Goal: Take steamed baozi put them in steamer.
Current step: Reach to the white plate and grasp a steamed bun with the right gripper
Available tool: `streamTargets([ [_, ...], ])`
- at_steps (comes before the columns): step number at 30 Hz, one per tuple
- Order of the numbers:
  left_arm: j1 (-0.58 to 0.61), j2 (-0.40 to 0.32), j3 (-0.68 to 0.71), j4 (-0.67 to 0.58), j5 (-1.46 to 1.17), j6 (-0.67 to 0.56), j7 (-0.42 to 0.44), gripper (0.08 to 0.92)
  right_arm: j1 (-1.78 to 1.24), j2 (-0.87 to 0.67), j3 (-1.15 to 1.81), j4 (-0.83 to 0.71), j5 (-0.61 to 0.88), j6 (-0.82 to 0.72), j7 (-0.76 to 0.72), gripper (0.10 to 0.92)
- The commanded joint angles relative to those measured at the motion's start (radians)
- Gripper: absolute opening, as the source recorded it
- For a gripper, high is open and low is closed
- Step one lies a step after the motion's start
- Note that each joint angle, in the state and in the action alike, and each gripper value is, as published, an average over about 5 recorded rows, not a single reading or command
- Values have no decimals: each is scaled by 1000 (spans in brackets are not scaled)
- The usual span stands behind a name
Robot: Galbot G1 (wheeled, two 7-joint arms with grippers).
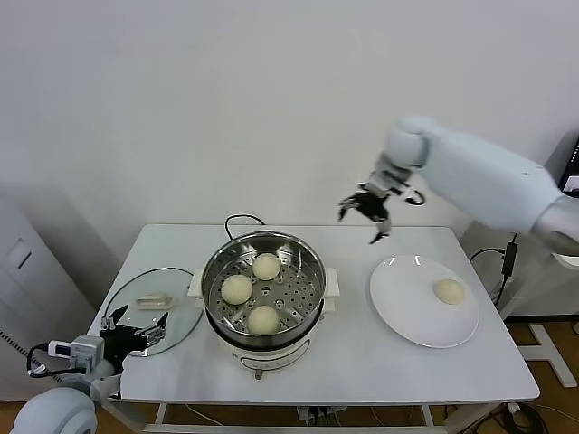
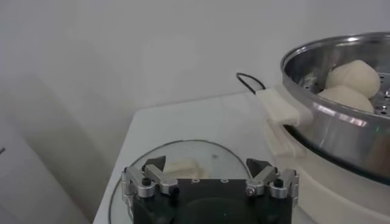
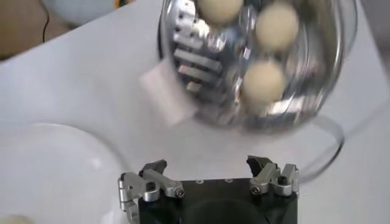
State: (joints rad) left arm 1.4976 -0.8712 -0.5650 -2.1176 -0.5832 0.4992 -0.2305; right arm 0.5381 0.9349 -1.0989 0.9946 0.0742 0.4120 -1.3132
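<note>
Three steamed baozi (image 1: 252, 291) are sitting on the perforated tray inside the steamer (image 1: 308, 262), which is standing at the middle of the white table (image 1: 362, 362), its black cord (image 1: 240, 220) trailing off behind it. A fourth bun (image 1: 449, 291) is lying alone on the white plate (image 1: 407, 312), off to the steamer's right. The right gripper (image 1: 364, 213) is hanging in the air above the table's far edge, between steamer and plate, jaws spread wide and carrying nothing. In its own wrist view the three buns are showing in the pot beyond its open fingers (image 3: 155, 176). The left gripper (image 1: 136, 331) is idling low at the near left corner, hovering over the glass lid (image 1: 181, 307) that is lying flat beside the steamer, its jaws also standing open and empty
</note>
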Motion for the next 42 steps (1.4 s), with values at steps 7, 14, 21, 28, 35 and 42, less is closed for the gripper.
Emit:
streamTargets([
  [7,-5,-6,1,-1,-2,2,-1,823,-131,-132,54,-300,-18,-59,-15,823],
  [14,-3,-9,1,-3,-1,2,-1,823,-233,-120,141,-383,-121,-48,5,823],
  [21,-1,-9,-1,-2,-2,1,-1,823,-327,-105,229,-441,-216,-23,42,823],
  [28,0,-10,0,-2,-1,2,-1,823,-402,-69,350,-513,-318,-3,90,823],
  [35,0,-12,5,-2,-1,3,-1,823,-446,-32,456,-586,-402,16,139,823],
  [42,-1,-12,11,-2,0,4,-1,823,-473,-1,531,-640,-484,26,206,823],
])
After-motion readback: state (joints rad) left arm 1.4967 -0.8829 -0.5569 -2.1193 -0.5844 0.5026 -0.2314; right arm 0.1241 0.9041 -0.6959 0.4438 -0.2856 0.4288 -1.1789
